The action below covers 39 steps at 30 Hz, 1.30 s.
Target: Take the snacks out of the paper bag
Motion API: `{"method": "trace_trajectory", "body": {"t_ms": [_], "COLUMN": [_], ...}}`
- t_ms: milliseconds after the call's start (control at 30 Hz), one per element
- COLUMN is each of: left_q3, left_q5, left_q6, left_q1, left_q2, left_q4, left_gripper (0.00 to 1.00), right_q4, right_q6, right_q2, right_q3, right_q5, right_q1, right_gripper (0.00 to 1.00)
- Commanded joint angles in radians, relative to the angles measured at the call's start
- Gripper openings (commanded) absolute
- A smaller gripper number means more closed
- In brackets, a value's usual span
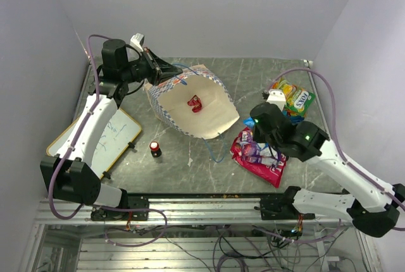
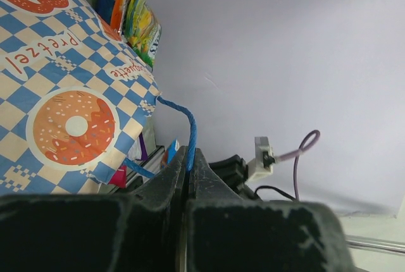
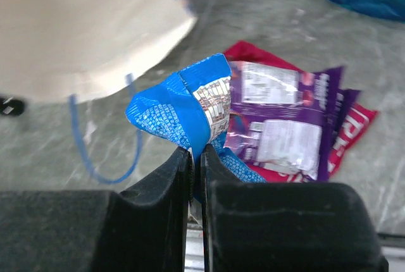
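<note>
The cream paper bag (image 1: pixel 212 117) lies on its side at the table's middle, mouth toward me, with a small red packet (image 1: pixel 195 103) inside. My left gripper (image 1: pixel 166 68) is shut on its blue cord handle (image 2: pixel 189 129) and holds the far rim up; the checkered band (image 2: pixel 63 88) fills that view's left. My right gripper (image 1: pixel 255 142) is shut on a blue snack packet (image 3: pixel 186 112) just above a purple-white packet (image 3: pixel 285 120) and a pink packet (image 1: pixel 256 161), right of the bag. Green and orange packets (image 1: pixel 295 99) lie at the far right.
A small red-and-white capped bottle (image 1: pixel 154 148) stands in front of the bag. A white wood-framed whiteboard (image 1: pixel 117 136) lies at the left under my left arm. The bag's other blue handle (image 1: pixel 212 148) trails on the table. Walls close the back and sides.
</note>
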Motion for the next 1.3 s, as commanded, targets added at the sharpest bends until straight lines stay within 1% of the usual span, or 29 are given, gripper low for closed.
{"method": "trace_trajectory", "body": {"t_ms": [0,67,167,333,467,633,667,800,867,900,1000,1067,1133,1200,1267], "left_q3": [-0.011,-0.006,-0.002,-0.016,-0.031,-0.012,-0.016,-0.036,-0.036,-0.035,-0.039,-0.040,-0.037,-0.027,-0.016], "left_q5": [-0.016,-0.021,-0.020,-0.022,-0.014,0.002,0.006,0.028,0.037,0.039,0.049,0.053,0.056,0.060,0.065], "left_q6": [0.000,0.006,0.004,0.024,0.015,0.042,0.038,0.016,0.025,0.029,0.032,0.027,0.023,0.023,0.023], "left_q1": [0.006,0.006,0.006,0.006,0.006,0.006,0.006,0.005,0.005,0.005,0.005,0.005,0.004,0.003,0.000], "left_q2": [-0.036,-0.041,-0.057,-0.080,-0.091,-0.075,-0.072,-0.070,-0.068,-0.068,-0.061,-0.052,-0.043,-0.030,-0.019], "left_q4": [0.030,0.015,0.009,-0.029,-0.021,-0.049,-0.041,-0.012,-0.022,-0.029,-0.030,-0.015,-0.009,-0.005,-0.005], "left_gripper": [0.07,0.07,0.07,0.07,0.07,0.07,0.07,0.07,0.07,0.07,0.07,0.07,0.07,0.07,0.07], "right_q4": [-0.083,-0.095,-0.053,0.122,0.170,0.256,0.262,0.211,0.174,0.168,0.165,0.179,0.229,0.299,0.373], "right_q6": [0.142,0.133,0.085,0.010,0.016,0.050,0.055,0.032,-0.013,-0.049,-0.177,-0.263,-0.385,-0.533,-0.681], "right_q2": [0.100,0.170,0.215,0.163,0.163,0.145,0.139,0.110,0.093,0.087,0.075,0.069,0.065,0.060,0.056], "right_q3": [-0.011,0.007,-0.016,-0.182,-0.252,-0.372,-0.378,-0.294,-0.232,-0.194,-0.108,-0.065,-0.046,-0.051,-0.071], "right_q5": [0.189,0.225,0.193,0.101,0.028,-0.056,-0.070,-0.071,-0.067,-0.080,-0.143,-0.189,-0.277,-0.420,-0.609], "right_q1": [-0.075,-0.117,-0.164,-0.263,-0.361,-0.376,-0.376,-0.376,-0.376,-0.376,-0.375,-0.376,-0.375,-0.375,-0.373], "right_gripper": [0.00,0.00,0.00,0.00,0.00,0.00,0.03,0.30,0.44,0.48,0.58,0.66,0.71,0.72,0.72]}}
